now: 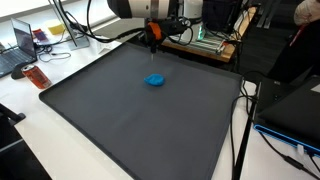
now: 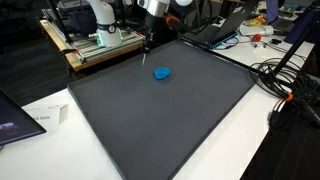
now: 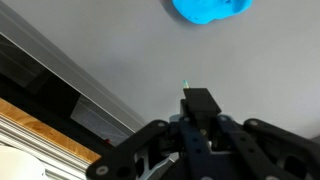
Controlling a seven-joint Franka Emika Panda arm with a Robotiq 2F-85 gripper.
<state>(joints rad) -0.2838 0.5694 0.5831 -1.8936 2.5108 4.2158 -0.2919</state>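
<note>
A small blue lump (image 1: 156, 80) (image 2: 162, 72) lies on a large dark grey mat (image 1: 120, 125) (image 2: 175, 125), toward its far edge. My gripper (image 1: 152, 40) (image 2: 147, 40) hangs over the mat's far edge, a short way behind the lump and apart from it. In the wrist view the gripper (image 3: 196, 100) is shut on a thin pale stick-like thing whose greenish tip (image 3: 186, 87) points at the mat. The blue lump (image 3: 210, 10) sits at the top edge of that view, partly cut off.
A wooden board with equipment (image 1: 205, 45) (image 2: 100, 45) lies just behind the mat. A laptop (image 1: 20, 45) and an orange thing (image 1: 37, 76) sit on the white table to one side. Cables (image 1: 245, 115) (image 2: 285, 85) run along the mat's side. Paper (image 2: 40, 118) lies near a corner.
</note>
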